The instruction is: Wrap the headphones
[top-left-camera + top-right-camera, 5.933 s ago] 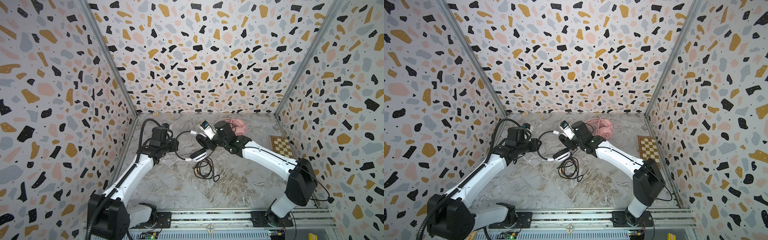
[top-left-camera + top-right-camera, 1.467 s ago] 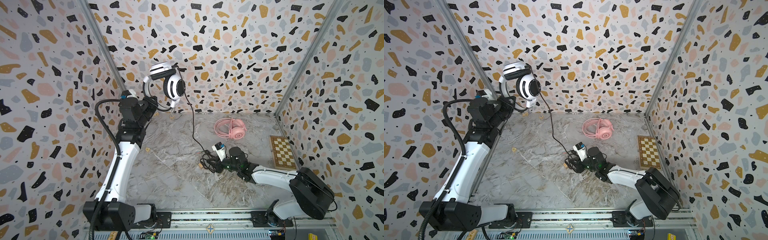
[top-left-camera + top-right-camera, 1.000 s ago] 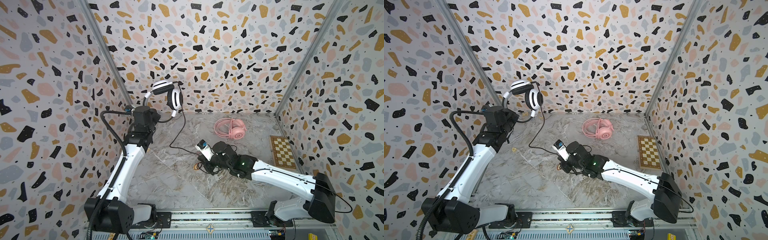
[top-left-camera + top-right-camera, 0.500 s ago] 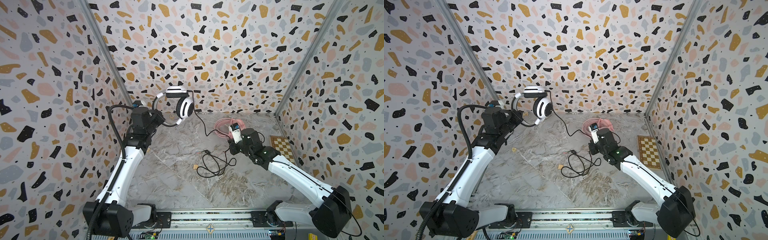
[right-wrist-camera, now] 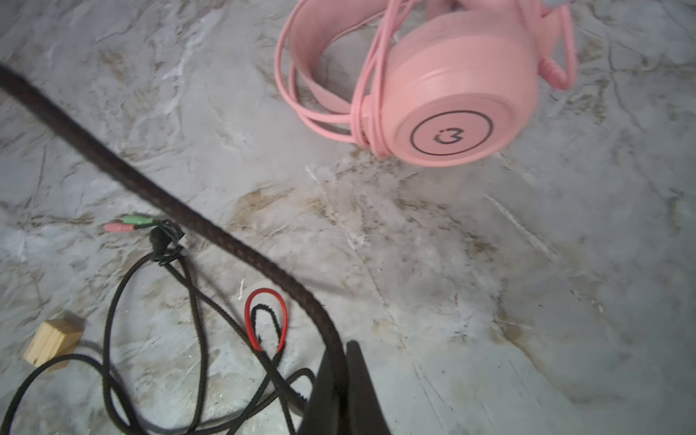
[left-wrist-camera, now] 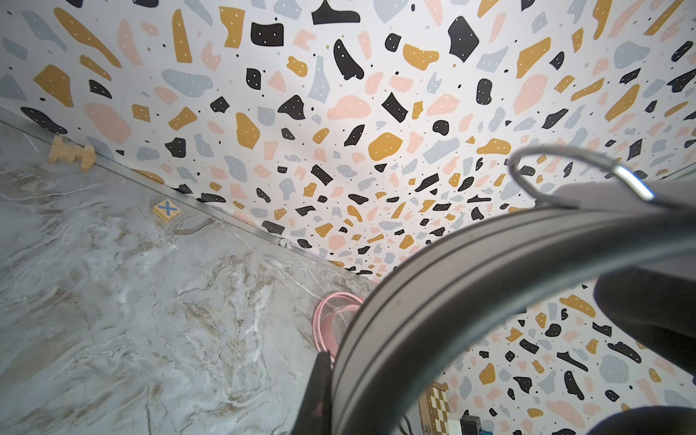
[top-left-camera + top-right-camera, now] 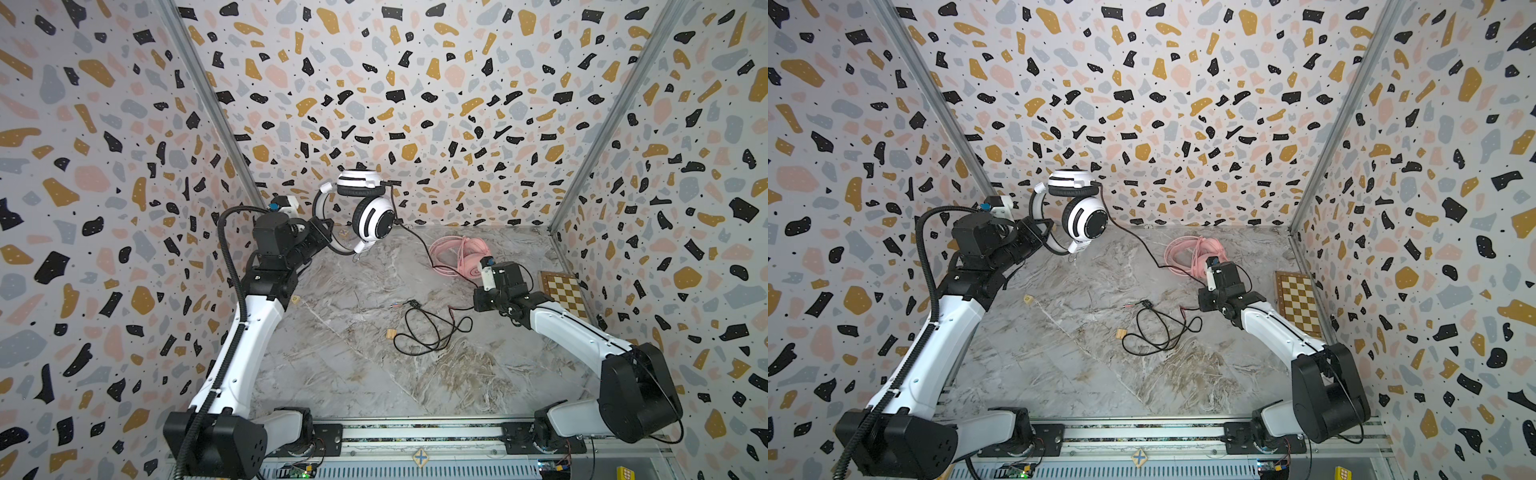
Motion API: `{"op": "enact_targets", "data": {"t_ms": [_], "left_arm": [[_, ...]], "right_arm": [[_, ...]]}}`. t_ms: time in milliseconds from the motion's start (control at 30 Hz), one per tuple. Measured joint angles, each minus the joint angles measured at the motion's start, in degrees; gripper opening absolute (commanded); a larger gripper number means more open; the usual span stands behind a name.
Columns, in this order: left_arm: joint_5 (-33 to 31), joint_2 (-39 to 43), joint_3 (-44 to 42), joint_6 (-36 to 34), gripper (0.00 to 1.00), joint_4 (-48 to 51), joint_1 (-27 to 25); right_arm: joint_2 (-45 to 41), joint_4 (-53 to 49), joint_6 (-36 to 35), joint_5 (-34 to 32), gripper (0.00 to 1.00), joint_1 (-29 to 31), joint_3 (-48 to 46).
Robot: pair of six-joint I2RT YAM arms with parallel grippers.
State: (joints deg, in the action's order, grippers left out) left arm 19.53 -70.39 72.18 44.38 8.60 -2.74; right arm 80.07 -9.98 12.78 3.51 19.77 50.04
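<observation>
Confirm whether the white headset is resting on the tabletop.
No: in a top view the white headset hangs clear above the tabletop, its headband clamped in the left gripper.

Back left: upper headset [image 7: 372, 220]; back right, on floor [image 7: 353, 374]: lower headset [image 7: 453, 255]; cable [image 7: 424, 332] between.

Marbled tabletop [image 7: 353, 374] bears pink headset [image 5: 459, 94], looped black cable [image 7: 430, 332], chessboard [image 7: 565, 293], wooden block [image 7: 390, 333].
</observation>
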Motion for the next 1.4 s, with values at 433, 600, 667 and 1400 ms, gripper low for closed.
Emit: {"op": "enact_targets", "data": {"t_ms": [433,600,667,1400], "left_arm": [[2.03,3.1,-5.16,9.29,0.0,-2.64,0.07],[-4.37,3.13,-5.33,11.21,0.0,-0.42,-1.36],[-7.54,3.08,-5.29,11.15,0.0,0.79,-2.14],[-26.58,-14.62,0.52,-19.8,0.0,18.75,-16.44]], "right_arm": [[5.88,3.43,3.87,1.77,0.0,13.31,5.22],[10.58,2.08,2.27,0.48,0.0,22.53,11.8],[11.04,-0.13,0.63,0.13,0.0,24.87,14.62],[4.44,-26.93,-17.53,-19.54,0.0,34.36,50.1]]}}
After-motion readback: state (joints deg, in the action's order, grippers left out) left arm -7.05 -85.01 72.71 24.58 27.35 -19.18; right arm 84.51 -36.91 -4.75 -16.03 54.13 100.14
